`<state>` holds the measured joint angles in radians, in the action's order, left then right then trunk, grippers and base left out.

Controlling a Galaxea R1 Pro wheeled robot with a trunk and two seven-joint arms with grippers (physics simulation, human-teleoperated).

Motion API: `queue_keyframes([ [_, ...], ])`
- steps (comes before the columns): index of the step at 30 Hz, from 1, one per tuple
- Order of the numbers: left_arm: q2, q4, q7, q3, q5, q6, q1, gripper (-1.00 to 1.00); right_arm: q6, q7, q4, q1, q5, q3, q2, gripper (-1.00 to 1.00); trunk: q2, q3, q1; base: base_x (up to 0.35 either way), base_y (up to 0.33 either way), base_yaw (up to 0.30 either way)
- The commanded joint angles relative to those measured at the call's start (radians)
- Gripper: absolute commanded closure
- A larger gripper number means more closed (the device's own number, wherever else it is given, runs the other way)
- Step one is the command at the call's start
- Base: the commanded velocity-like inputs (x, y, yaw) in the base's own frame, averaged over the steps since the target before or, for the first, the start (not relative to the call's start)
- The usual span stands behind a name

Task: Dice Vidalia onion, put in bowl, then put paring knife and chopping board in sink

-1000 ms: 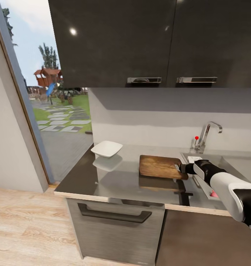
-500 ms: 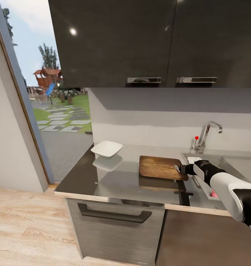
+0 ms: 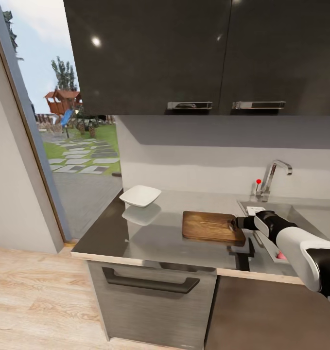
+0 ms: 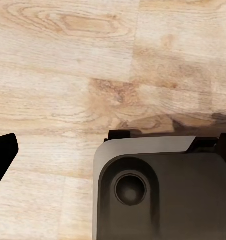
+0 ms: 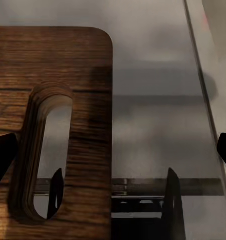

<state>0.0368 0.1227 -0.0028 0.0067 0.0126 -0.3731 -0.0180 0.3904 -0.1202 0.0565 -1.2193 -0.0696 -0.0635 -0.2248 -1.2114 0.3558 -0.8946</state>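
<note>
The bowl (image 3: 140, 195) sits at the left end of the table (image 3: 135, 238), well apart from the chopping board (image 3: 212, 226), and has not moved. The board has: half a second ago its right end was raised toward the right claw (image 3: 234, 224), and now it lies lower and flatter with that end still at the claw's tips, so the lift toward the sink (image 3: 281, 214) seems to have slackened or slipped. By my reading the board-to-sink step remains undone. The board's long axis runs left to right along the table, its slotted handle end pointing right toward the sink and the tap (image 3: 271, 179). In the right wrist view the handle slot (image 5: 48, 155) lies between the dark fingertips (image 5: 3, 155), which stand wide apart, so the right claw looks spread rather than clamped. The left claw's fingertips (image 4: 3, 155) hang above the wood floor (image 4: 68, 60); whether it is spread or closed I cannot tell.
</note>
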Motion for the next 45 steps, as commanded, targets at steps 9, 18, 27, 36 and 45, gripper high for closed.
queue_keyframes([
  [9,0.000,0.002,0.000,0.001,0.001,-0.001,0.000,-1.00,0.005,-0.003,0.002,0.000,-0.007,-0.007,-0.001,-1.00,-0.001,0.001,0.000,0.000,0.000,0.000],
  [18,0.000,0.001,0.000,0.000,0.001,-0.001,0.000,-1.00,0.005,-0.003,0.002,0.000,-0.008,-0.007,-0.001,-1.00,-0.001,0.001,0.000,0.000,0.000,0.000],
  [27,0.000,0.001,0.000,0.001,0.001,-0.001,0.000,-1.00,0.005,-0.005,0.025,0.000,-0.007,-0.006,-0.002,-1.00,-0.001,0.001,0.000,0.000,0.000,0.000],
  [36,0.000,0.002,0.000,0.000,0.001,-0.001,0.000,-1.00,0.016,-0.074,0.144,0.000,-0.007,-0.005,-0.005,-1.00,-0.001,0.001,0.000,-0.110,0.000,0.000],
  [45,0.000,0.002,0.000,0.000,0.001,-0.001,0.000,-1.00,0.020,-0.096,0.191,0.000,-0.007,-0.007,-0.005,-1.00,-0.001,0.001,0.000,-0.298,0.000,0.000],
])
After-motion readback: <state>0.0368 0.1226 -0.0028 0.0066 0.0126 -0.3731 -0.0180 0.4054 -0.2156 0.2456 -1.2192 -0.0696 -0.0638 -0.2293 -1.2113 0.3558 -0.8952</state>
